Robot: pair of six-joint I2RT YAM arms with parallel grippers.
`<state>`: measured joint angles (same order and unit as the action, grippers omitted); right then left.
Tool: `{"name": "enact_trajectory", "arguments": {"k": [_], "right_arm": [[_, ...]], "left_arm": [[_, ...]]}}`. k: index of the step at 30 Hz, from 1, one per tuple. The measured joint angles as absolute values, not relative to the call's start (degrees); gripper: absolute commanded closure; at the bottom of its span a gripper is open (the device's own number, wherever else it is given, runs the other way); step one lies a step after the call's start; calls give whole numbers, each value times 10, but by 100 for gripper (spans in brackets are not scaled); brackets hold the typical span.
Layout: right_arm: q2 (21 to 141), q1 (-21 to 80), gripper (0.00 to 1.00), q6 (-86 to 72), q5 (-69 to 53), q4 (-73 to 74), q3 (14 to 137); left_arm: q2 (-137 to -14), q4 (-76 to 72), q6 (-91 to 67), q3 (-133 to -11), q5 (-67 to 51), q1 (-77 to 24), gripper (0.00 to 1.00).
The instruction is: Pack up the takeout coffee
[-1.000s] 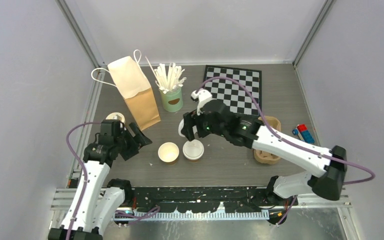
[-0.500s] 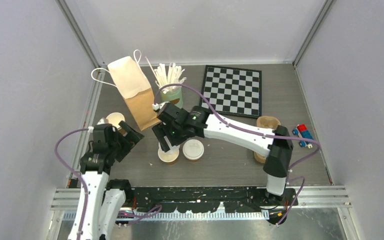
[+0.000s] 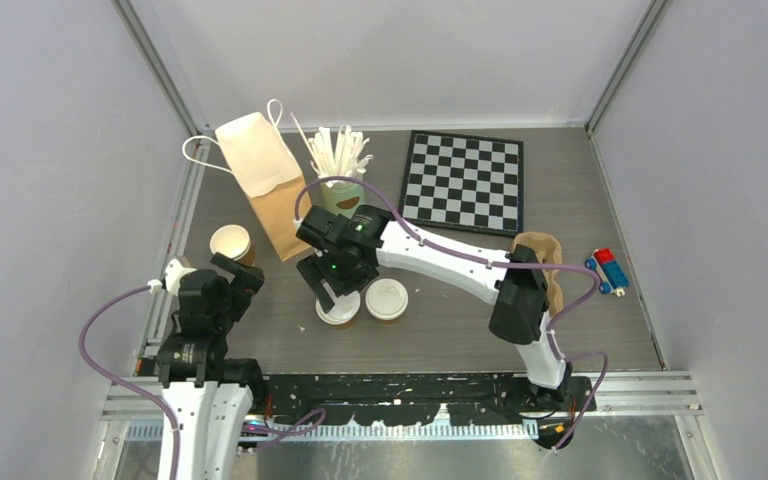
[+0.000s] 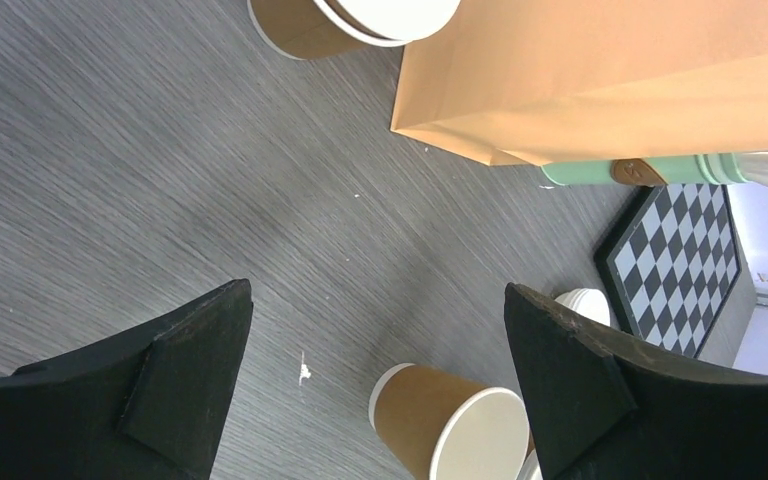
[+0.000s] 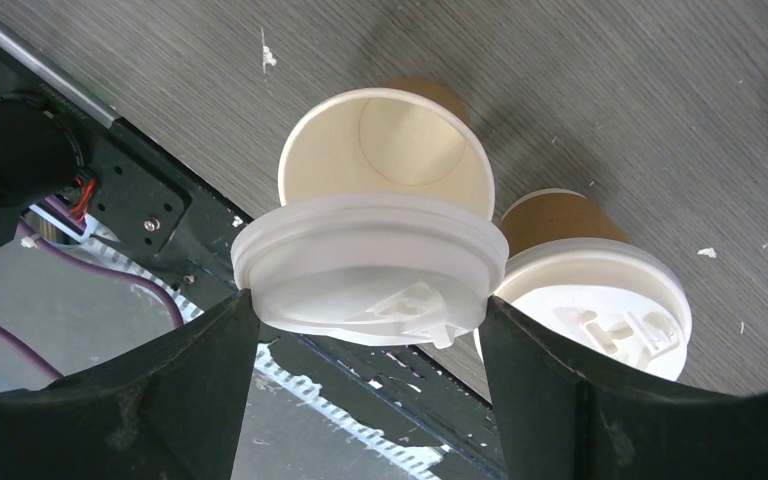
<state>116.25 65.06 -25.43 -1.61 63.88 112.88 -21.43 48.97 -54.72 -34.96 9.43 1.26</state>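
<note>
An open tan paper cup (image 3: pixel 338 311) stands near the table's front, and a second tan cup with a white lid on (image 3: pixel 387 300) stands just right of it. My right gripper (image 3: pixel 334 286) is shut on a loose white lid (image 5: pixel 370 268) and holds it just above the open cup (image 5: pixel 390 150), toward its near rim. The lidded cup (image 5: pixel 592 305) shows beside it. My left gripper (image 3: pixel 237 281) is open and empty, left of the cups. In the left wrist view the gripper (image 4: pixel 375 300) frames the open cup (image 4: pixel 430 415).
A third open tan cup (image 3: pixel 230 243) stands at the left beside a brown paper bag (image 3: pixel 270 185). A mint-green can of white sticks (image 3: pixel 343 196) and a chessboard (image 3: pixel 465 180) are behind. A pulp cup tray (image 3: pixel 542 248) and a toy car (image 3: pixel 608 268) are right.
My right gripper has carried the white lid leftward, from beside the lidded cup to above the open cup. My left arm has drawn back toward the near left.
</note>
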Motion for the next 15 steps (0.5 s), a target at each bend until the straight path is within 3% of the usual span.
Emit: {"name": "enact_trajectory", "arguments": {"k": [15], "right_arm": [[1230,651,22,-246,-16,688,1191]], "left_arm": [[-228,461,-557,-289,1,13,13]]}}
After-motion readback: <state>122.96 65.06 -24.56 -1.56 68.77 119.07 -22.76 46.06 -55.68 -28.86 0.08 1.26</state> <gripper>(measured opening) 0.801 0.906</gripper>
